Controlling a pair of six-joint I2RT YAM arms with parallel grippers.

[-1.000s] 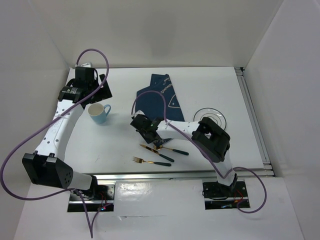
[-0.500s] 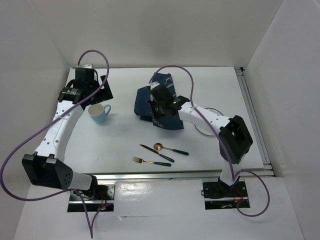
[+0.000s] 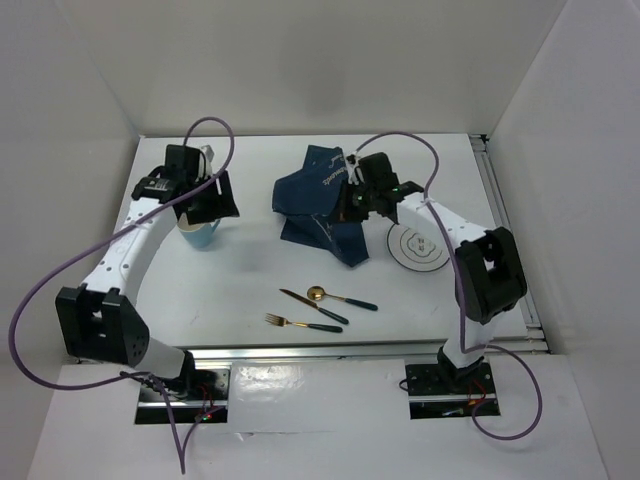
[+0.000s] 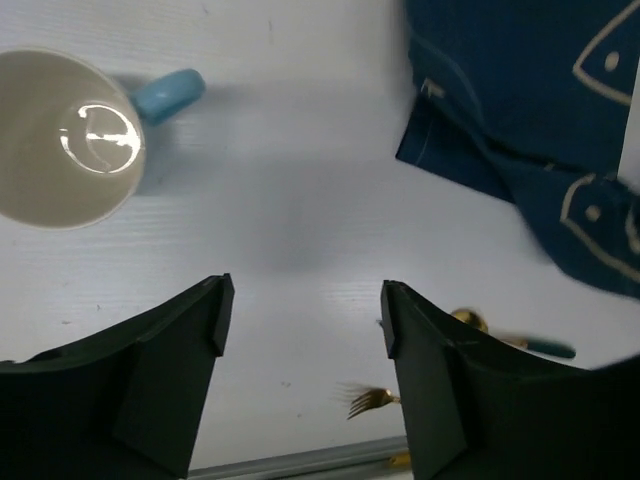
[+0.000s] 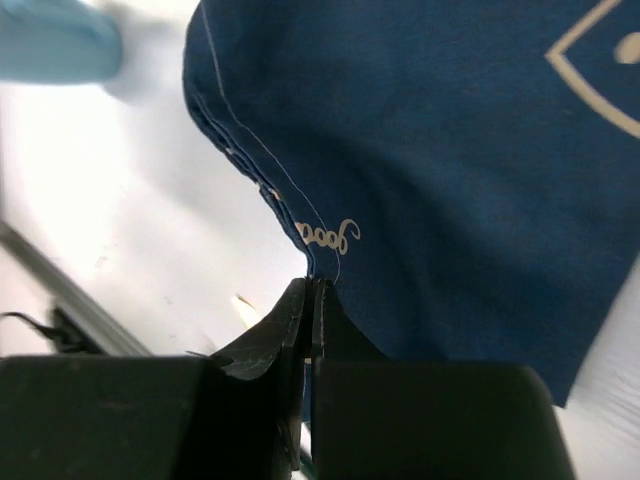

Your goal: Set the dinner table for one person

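The dinner table (image 3: 250, 270) is a white top with metal rails. My right gripper (image 3: 349, 187) is shut on an edge of the navy whale-print placemat (image 3: 320, 200), which hangs bunched and partly lifted at the back centre. In the right wrist view the fingers (image 5: 300, 320) pinch the cloth's hem (image 5: 330, 235). My left gripper (image 3: 212, 200) hovers open just behind the light blue cup (image 3: 200, 236). The left wrist view shows that cup (image 4: 70, 135) upright, with nothing between the fingers (image 4: 190, 340).
A white plate (image 3: 418, 245) lies right of the placemat. A gold knife (image 3: 298, 299), spoon (image 3: 340, 297) and fork (image 3: 300, 323) with dark handles lie near the front centre. White walls close in the left, back and right sides.
My right gripper went from beside the cutlery to the placemat, took hold of it and lifted it toward the back right. My left gripper moved right, over the cup, and narrowed slightly.
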